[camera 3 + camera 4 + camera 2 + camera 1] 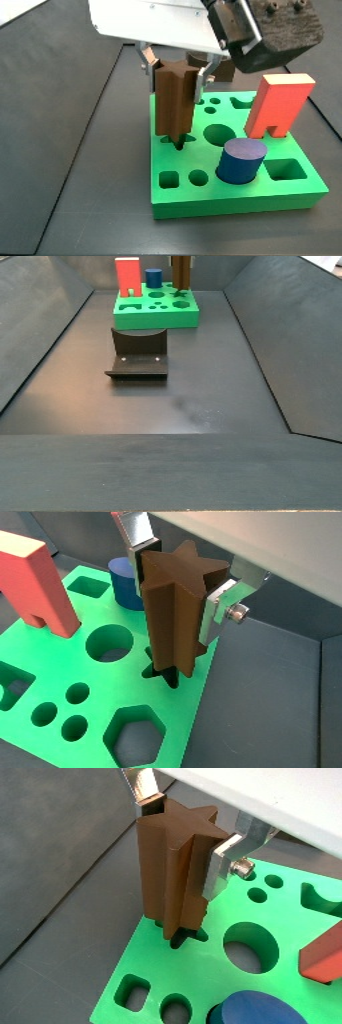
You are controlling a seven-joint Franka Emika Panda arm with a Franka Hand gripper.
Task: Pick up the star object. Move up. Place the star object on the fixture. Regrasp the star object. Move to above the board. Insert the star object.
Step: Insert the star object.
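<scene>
The brown star object (171, 868) stands upright with its lower end at or in the star-shaped hole of the green board (174, 983). It shows in both wrist views (174, 612) and in both side views (174, 100) (181, 271). My gripper (187, 830) is shut on the star object near its top, silver fingers (221, 607) pressed on two opposite sides. The board also shows in a wrist view (80, 692) and in both side views (227, 195) (158, 318). The dark fixture (139, 351) stands on the floor in front of the board, apart from it.
A red arch block (278, 105) and a blue cylinder (242, 161) stand in the board; both also show in a wrist view, the arch (38, 582) and the cylinder (126, 582). Grey sloping walls (40, 346) bound the dark floor.
</scene>
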